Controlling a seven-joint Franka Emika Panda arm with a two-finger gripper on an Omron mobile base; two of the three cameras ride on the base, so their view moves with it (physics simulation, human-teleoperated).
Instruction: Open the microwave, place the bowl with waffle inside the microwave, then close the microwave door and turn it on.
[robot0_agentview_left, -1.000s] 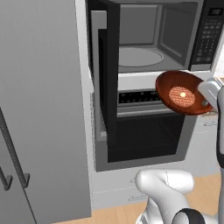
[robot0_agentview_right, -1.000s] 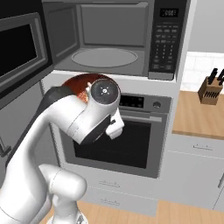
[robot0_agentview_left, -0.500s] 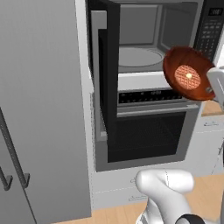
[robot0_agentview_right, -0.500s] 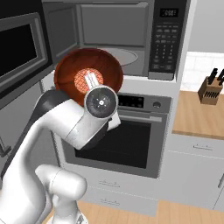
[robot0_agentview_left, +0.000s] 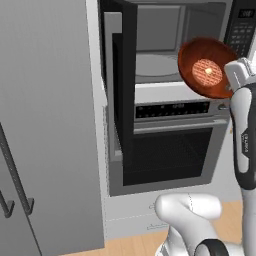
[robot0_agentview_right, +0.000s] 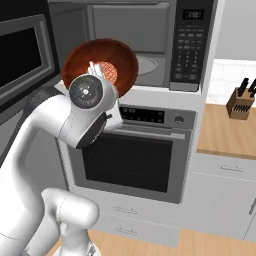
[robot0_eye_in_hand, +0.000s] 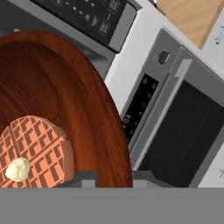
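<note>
The microwave (robot0_agentview_left: 160, 55) stands open, its grey cavity and glass turntable (robot0_agentview_right: 145, 65) showing, with the black keypad panel (robot0_agentview_right: 192, 45) to the right. The microwave door (robot0_agentview_left: 122, 75) is swung out to the left. My gripper (robot0_eye_in_hand: 113, 178) is shut on the rim of the reddish-brown bowl (robot0_agentview_left: 200, 52), which hangs in front of the cavity's lower edge, tilted steeply with its inside facing front. The orange waffle (robot0_agentview_left: 207, 72) lies in the bowl with a pale pat on it (robot0_eye_in_hand: 17, 169). In the right base view the bowl (robot0_agentview_right: 82, 55) rises above my hand.
The steel oven (robot0_agentview_right: 135, 160) with its dark window sits right below the microwave. A tall grey cabinet (robot0_agentview_left: 50, 125) stands at the left. A wooden counter with a knife block (robot0_agentview_right: 240, 102) lies to the right.
The arm has lifted the bowl from oven-panel height to the microwave opening, and the bowl has tipped more steeply.
</note>
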